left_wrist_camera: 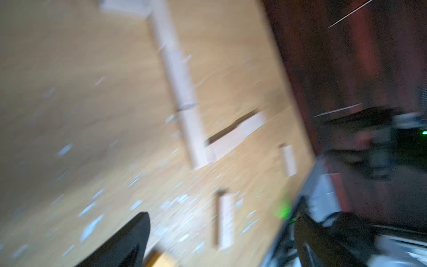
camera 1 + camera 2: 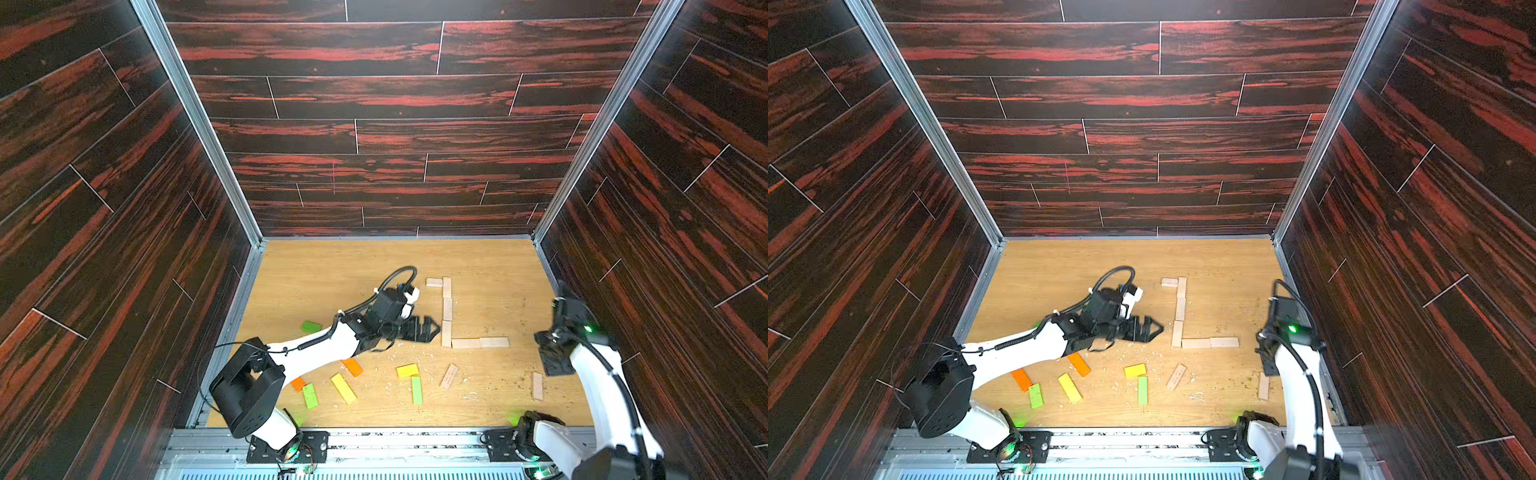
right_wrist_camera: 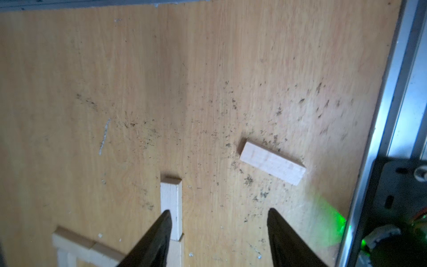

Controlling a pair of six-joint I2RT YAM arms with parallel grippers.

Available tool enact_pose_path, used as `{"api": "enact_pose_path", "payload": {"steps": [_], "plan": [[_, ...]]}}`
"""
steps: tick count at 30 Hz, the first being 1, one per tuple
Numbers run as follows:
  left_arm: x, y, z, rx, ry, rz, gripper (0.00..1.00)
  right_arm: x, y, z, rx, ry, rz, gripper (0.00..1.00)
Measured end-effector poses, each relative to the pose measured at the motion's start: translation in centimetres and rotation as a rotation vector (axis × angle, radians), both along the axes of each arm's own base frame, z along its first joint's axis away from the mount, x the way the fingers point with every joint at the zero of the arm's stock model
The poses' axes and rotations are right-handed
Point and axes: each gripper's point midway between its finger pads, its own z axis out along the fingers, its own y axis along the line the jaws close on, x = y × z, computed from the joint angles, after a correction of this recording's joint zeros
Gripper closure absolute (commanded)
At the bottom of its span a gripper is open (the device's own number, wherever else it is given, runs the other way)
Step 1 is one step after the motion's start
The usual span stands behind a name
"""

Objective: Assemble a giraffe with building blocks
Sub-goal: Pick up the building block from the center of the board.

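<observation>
Pale building blocks lie flat in an L: a column [image 2: 446,311] with a short block [image 2: 434,282] at its far end and a row [image 2: 480,343] running right from its near end. Loose green, orange and yellow blocks [image 2: 343,388] lie near the front, with one pale block [image 2: 449,376] beside them and another [image 2: 537,386] at the right. My left gripper [image 2: 434,326] hovers open just left of the column's near end and holds nothing; its wrist view is blurred. My right gripper [image 3: 219,210] is open and empty, near the row's end [image 3: 171,205] and the right pale block [image 3: 272,163].
The wooden table [image 2: 332,270] is boxed in by dark panelled walls with metal rails [image 2: 232,316] along its sides. Small chips and dark specks [image 2: 415,357] litter the surface. A green block [image 2: 311,326] lies by the left forearm.
</observation>
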Motion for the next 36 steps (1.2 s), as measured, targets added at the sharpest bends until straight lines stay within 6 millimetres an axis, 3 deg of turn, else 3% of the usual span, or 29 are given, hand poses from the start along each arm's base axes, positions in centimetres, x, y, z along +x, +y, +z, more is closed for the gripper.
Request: {"api": "enact_pose_path", "payload": {"steps": [4,7,16,21,27,31,36], "plan": [[-0.6,1.8,-2.6,0.085,0.013,0.016,0.0,-0.7,-0.3,-1.2,0.05,0.017,0.007,0.32],[-0.8,3.3,-3.3,0.122,-0.002,0.041,0.0,-1.4,-0.3,-2.5,0.092,0.052,-0.003,0.32],[-1.1,4.5,-1.5,0.131,-0.039,0.048,0.0,-1.9,0.5,-3.4,0.151,0.04,-0.051,0.32],[-1.4,4.2,-0.5,0.143,-0.02,0.028,0.0,-2.8,0.1,-2.5,0.132,0.039,-0.129,0.31],[-1.0,3.4,2.4,0.126,-0.005,0.026,0.0,-2.9,-1.1,-0.8,0.076,0.04,-0.196,0.31],[-0.7,2.8,3.0,0.116,0.039,0.048,0.0,-3.2,-1.3,-1.7,0.076,0.085,-0.211,0.31],[-1.1,2.9,1.7,0.157,0.116,0.083,0.0,-4.1,-1.0,-5.2,0.104,0.189,-0.196,0.31]]}}
